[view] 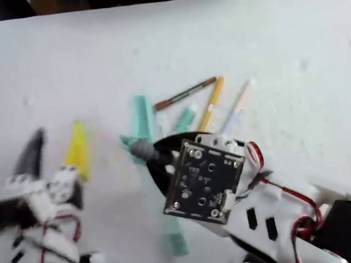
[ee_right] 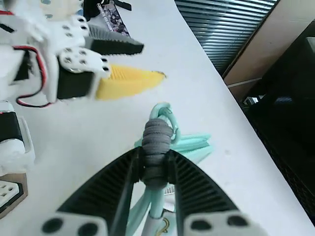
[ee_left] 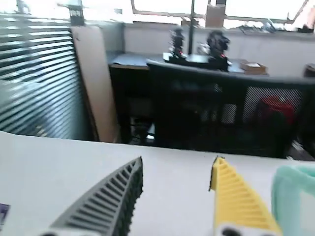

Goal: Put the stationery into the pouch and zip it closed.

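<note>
high view: the mint pouch (view: 142,116) lay on the white worktop (view: 293,36), its long axis running from the far edge toward the arms, with pens (view: 211,103) just beside it. left wrist view: the left gripper (ee_left: 177,164) had its fingers spread, and the pouch was near the yellow one. right wrist view: the right gripper (ee_right: 156,160) had its black fingers pinching the grey zipper pull (ee_right: 156,132) on the pouch's mint ring.
</note>
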Controlling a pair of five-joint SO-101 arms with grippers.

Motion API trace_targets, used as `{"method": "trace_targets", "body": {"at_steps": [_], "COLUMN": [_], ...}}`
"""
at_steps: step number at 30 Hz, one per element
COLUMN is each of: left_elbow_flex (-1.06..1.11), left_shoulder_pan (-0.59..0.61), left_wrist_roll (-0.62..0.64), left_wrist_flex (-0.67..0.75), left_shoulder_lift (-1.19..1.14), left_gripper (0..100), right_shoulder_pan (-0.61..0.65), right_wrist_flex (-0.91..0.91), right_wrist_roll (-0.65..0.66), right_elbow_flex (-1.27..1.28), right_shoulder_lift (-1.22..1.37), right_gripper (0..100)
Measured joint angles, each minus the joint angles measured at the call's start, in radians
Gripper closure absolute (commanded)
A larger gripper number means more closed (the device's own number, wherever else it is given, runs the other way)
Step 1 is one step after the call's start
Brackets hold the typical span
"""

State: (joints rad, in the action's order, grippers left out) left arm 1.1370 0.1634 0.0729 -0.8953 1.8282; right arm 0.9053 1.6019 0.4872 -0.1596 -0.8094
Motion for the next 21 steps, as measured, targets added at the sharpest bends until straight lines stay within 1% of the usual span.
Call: {"method": "trace_targets", "body": {"at_steps": [3,4,6,7,9,11,15,17,21], "left_elbow_flex": [-0.153,-0.209,-0.324,-0.377,-0.468,-0.526,-0.563,-0.563,-0.535], "left_shoulder_pan": [0.109,0.127,0.12,0.092,-0.014,-0.167,-0.485,-0.537,-0.565], "left_wrist_roll": [0.005,0.005,0.006,0.003,-0.021,-0.026,-0.017,-0.012,-0.012], "left_wrist_flex": [-0.109,-0.157,-0.265,-0.324,-0.428,-0.506,-0.562,-0.568,-0.568], "left_shoulder_lift": [0.002,0.003,0.005,0.005,0.005,0.006,0.006,0.006,0.006], "left_gripper": [72,72,72,72,72,72,72,72,72], "right_shoulder_pan": [0.003,0.003,0.005,0.006,0.003,0.0,0.005,0.005,0.005], "right_wrist_flex": [-0.057,-0.075,-0.11,-0.129,-0.153,-0.164,-0.166,-0.166,-0.166], "right_wrist_roll": [0.0,0.0,0.0,0.0,0.0,0.0,0.0,0.0,0.0], "right_elbow_flex": [0.058,0.078,0.094,0.095,0.095,0.097,0.097,0.097,0.097], "right_shoulder_lift": [0.043,0.049,0.058,0.058,0.068,0.081,0.091,0.091,0.091], "right_gripper": [98.2,98.2,98.2,98.2,98.2,98.2,98.2,98.2,98.2]}}
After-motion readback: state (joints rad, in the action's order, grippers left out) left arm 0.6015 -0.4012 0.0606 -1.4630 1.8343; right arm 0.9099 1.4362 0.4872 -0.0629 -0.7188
